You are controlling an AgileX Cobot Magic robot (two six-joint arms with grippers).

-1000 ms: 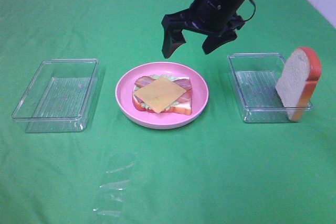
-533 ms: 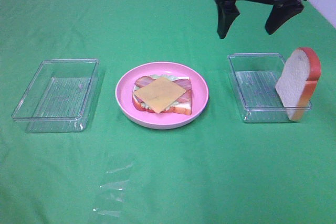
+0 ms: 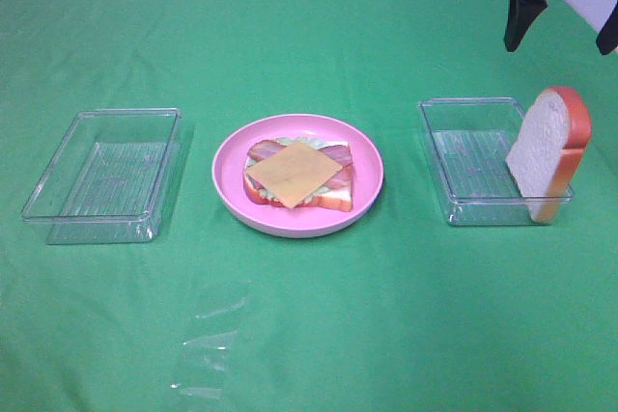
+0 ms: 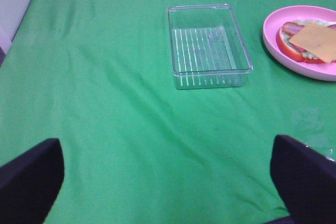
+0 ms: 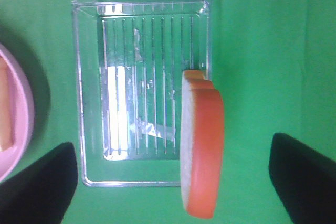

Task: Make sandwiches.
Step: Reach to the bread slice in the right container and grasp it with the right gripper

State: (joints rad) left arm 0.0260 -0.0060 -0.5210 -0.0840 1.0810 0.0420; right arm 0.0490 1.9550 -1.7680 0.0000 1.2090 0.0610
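Note:
An open sandwich stack (image 3: 293,174) lies on the round pink plate (image 3: 224,156): bottom bread, lettuce, bacon, with the yellow cheese on top. A second bread slice (image 3: 550,151) stands on edge, leaning in the right end of the right clear tray (image 3: 473,156). My right gripper (image 3: 558,45) is open and empty, high above and behind that tray. In the right wrist view it (image 5: 170,182) hovers over the bread slice (image 5: 202,150) and the tray (image 5: 142,77). My left gripper (image 4: 168,182) is open and empty, over bare cloth, apart from the stack (image 4: 314,41).
An empty clear tray (image 3: 106,171) sits left of the plate; it also shows in the left wrist view (image 4: 207,45). A piece of clear plastic film (image 3: 208,344) lies on the green cloth near the front. The plate edge (image 5: 13,119) shows in the right wrist view.
My right gripper has moved from behind the plate to the right, to above the far side of the right tray, staying open. The food has not moved.

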